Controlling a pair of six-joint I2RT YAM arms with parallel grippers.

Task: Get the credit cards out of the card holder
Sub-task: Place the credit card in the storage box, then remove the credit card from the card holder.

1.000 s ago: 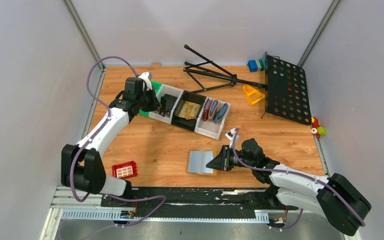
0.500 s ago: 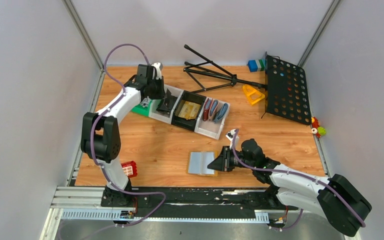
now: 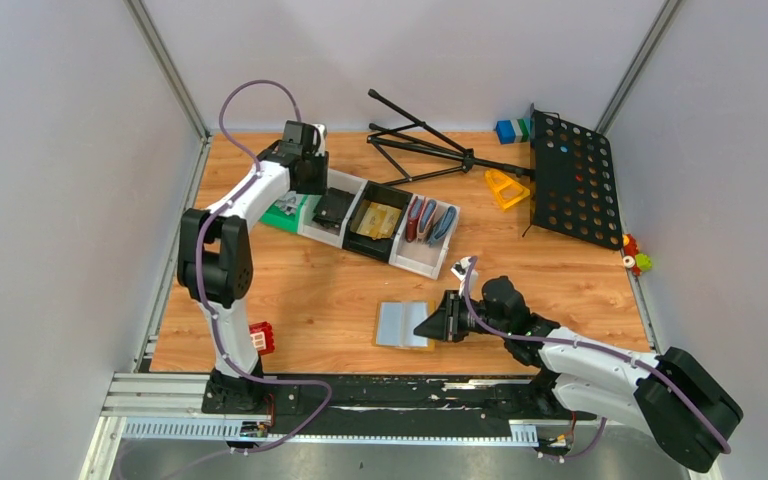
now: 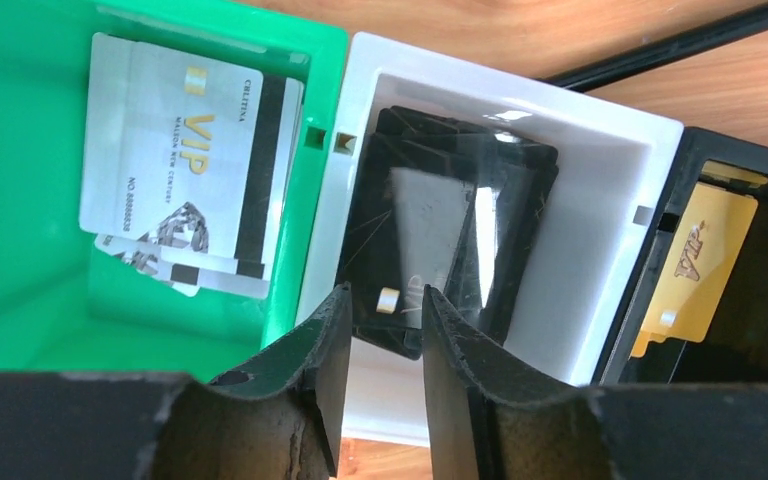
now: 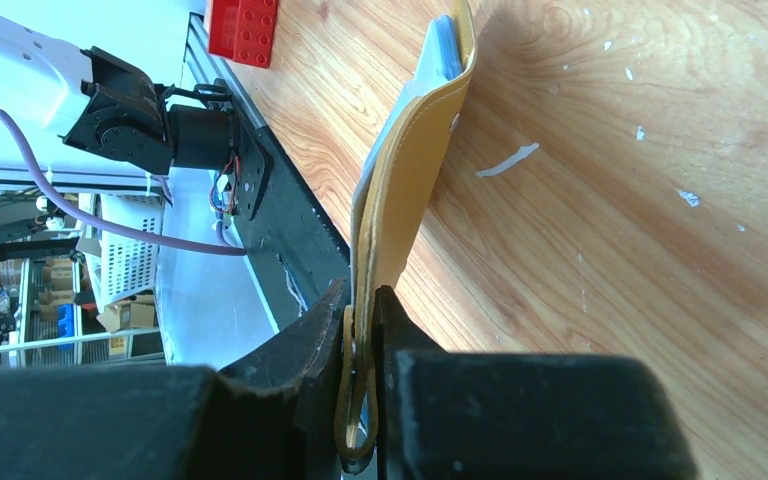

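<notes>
The mustard card holder (image 3: 404,326) is held open above the wooden table, grey-blue lining up. My right gripper (image 3: 442,322) is shut on its right edge; the right wrist view shows the yellow flap (image 5: 410,170) pinched between the jaws (image 5: 362,292). Gold-tan credit cards (image 3: 378,220) lie in the black bin and show again at the edge of the left wrist view (image 4: 695,255). My left gripper (image 3: 322,190) hangs over the white bin (image 4: 600,240), which holds black cards (image 4: 450,230). Its jaws (image 4: 385,292) stand a little apart with nothing between them.
A green bin (image 4: 20,300) with silver VIP cards (image 4: 180,150) sits left of the white bin. Red and blue wallets (image 3: 430,222) stand in another white bin. A folded black stand (image 3: 430,150), a perforated black plate (image 3: 570,180), a yellow piece (image 3: 506,187) and a red brick (image 3: 260,337) lie around.
The left arm has swung toward the back, over the white bin, and its jaws have parted. The black card there now lies flat. The right arm has not moved.
</notes>
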